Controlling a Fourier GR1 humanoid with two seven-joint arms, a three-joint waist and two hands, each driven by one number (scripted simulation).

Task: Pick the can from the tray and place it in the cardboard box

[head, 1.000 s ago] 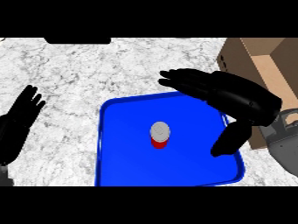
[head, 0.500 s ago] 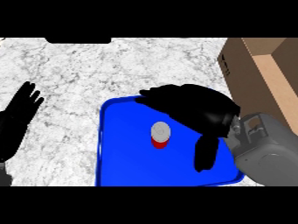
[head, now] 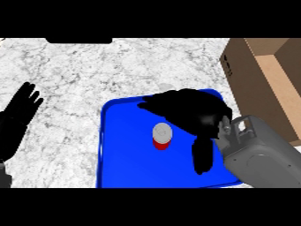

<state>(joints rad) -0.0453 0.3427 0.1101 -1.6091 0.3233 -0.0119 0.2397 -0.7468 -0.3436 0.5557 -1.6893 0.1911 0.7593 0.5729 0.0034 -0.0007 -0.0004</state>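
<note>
The right hand (head: 186, 110) hangs over the blue tray (head: 123, 145), palm down, its fingers held together and reaching toward the tray's far left corner while the thumb (head: 201, 156) points down toward the tray's near edge. It holds nothing. Its grey forearm (head: 263, 154) comes in from the lower right and covers the tray's right side.

The can (head: 161, 136), red with a pale silver top, stands upright on the tray just under and to the left of that hand, in the open space between the fingers above it and the thumb below it. Whether any finger touches the can's top cannot be told from this steep view; the can's side is clear of the thumb.

The cardboard box (head: 276, 84) stands to the right of the hand, beyond the tray's right edge, its top open and its brown inside showing.

Well to the left of the hand, across the marbled counter (head: 100, 70), the left hand (head: 13, 119) rests near the view's left edge with its fingers straight and slightly spread, pointing up and away from the robot.
</note>
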